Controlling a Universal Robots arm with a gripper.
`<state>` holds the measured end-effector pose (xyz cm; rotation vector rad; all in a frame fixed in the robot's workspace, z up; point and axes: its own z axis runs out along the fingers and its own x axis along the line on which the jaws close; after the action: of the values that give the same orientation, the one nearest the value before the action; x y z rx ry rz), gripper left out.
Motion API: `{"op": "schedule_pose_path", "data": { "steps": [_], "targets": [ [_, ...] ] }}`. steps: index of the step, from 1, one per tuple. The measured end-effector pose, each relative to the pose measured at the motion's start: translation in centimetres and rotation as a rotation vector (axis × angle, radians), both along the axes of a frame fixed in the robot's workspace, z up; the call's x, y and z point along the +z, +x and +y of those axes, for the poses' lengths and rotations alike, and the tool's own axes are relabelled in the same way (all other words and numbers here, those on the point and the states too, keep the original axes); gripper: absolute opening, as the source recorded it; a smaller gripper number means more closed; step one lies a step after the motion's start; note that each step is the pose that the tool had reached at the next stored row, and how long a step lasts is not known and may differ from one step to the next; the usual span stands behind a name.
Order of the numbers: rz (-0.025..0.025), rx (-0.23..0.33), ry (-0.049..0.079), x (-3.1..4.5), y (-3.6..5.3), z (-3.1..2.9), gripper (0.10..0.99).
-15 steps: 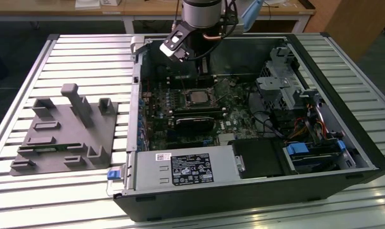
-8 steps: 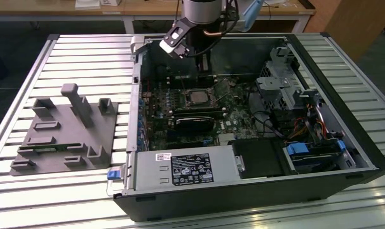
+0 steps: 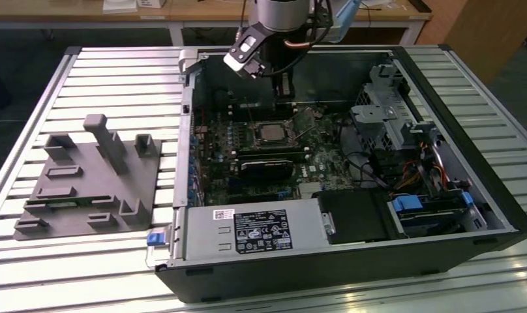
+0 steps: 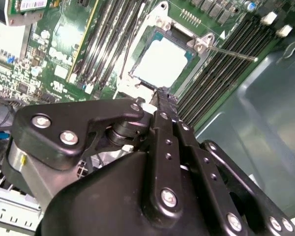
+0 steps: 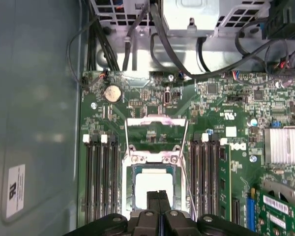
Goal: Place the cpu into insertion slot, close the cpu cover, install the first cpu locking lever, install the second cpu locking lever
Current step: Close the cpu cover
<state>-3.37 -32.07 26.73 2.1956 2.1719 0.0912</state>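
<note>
Silvery cpu [image 5: 150,188] lies seated at lower centre; it looks light and fragile, best held by its edges. Claw [image 5: 159,195] pressed together, empty.

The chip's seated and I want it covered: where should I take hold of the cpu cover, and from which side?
Probably by the cpu cover's free crossbar, the edge farthest from its hinge, coming from the side away from the cpu. It is swung open, a thin windowed frame.

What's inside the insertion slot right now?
The cpu sits in the insertion slot, its pale top bare, with the cpu cover swung open. The shut gripper hides part of one edge; the contacts beneath the cpu cannot be seen.
</note>
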Motion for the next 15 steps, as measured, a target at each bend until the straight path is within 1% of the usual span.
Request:
{"op": "schedule_pose_path", "data": {
  "steps": [15],
  "targets": [
    [0.0000, 0.000, 0.000, 0.00, 2.10, 0.02, 0.106]
  ]
}}
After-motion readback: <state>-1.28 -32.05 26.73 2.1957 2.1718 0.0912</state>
